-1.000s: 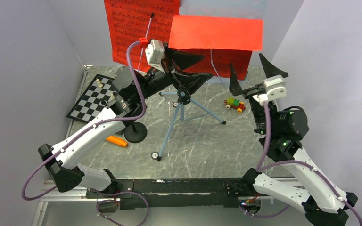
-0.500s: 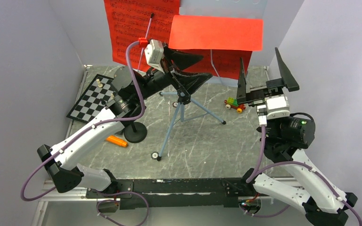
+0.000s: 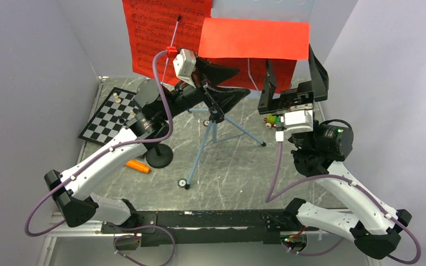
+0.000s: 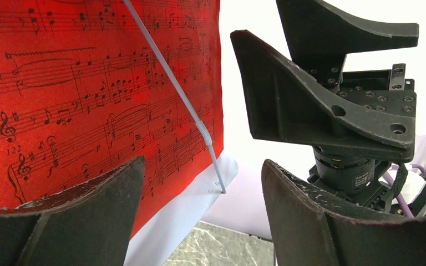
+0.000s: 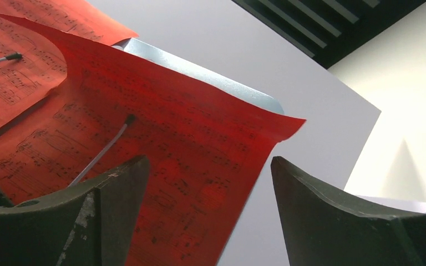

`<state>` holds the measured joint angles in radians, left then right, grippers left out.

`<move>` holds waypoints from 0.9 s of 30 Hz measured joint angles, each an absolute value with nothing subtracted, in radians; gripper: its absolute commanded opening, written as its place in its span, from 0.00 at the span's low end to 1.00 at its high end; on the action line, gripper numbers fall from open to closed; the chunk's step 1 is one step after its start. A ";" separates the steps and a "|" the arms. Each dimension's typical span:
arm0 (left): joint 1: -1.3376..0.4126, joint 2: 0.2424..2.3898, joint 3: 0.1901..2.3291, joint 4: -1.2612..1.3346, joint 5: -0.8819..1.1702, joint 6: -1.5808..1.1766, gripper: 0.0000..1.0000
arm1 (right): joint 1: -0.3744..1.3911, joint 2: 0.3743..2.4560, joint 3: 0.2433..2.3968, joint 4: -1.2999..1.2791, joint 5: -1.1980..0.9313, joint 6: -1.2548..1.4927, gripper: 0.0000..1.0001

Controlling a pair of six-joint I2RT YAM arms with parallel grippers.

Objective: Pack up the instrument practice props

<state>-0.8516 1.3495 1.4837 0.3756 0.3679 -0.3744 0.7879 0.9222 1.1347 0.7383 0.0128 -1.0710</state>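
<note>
The light-blue tripod music stand (image 3: 213, 131) stands mid-table, its desk (image 3: 262, 8) high at the back. Red music sheets (image 3: 161, 33) hang on it, held by wire arms, and the right sheet (image 3: 254, 39) is folded forward. My left gripper (image 3: 243, 79) is open under the desk; its wrist view shows the left sheet (image 4: 89, 83) and a wire arm (image 4: 172, 83). My right gripper (image 3: 289, 62) is open and empty at the right sheet's edge (image 5: 172, 138). The orange microphone (image 3: 137, 166) lies beside the black round-base mic stand (image 3: 159, 157).
A chessboard with pieces (image 3: 108, 116) lies at the back left. A small brick toy car (image 3: 274, 121) sits just below my right gripper. Grey walls close in on both sides. The tripod's legs spread across the table's middle.
My right arm has swung left and up, bringing its open gripper to the right red sheet. My left arm has hardly moved.
</note>
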 measured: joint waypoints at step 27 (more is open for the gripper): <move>-0.852 1.349 1.475 0.375 0.369 -0.379 0.80 | 0.848 1.050 1.221 0.820 -0.002 -1.487 0.82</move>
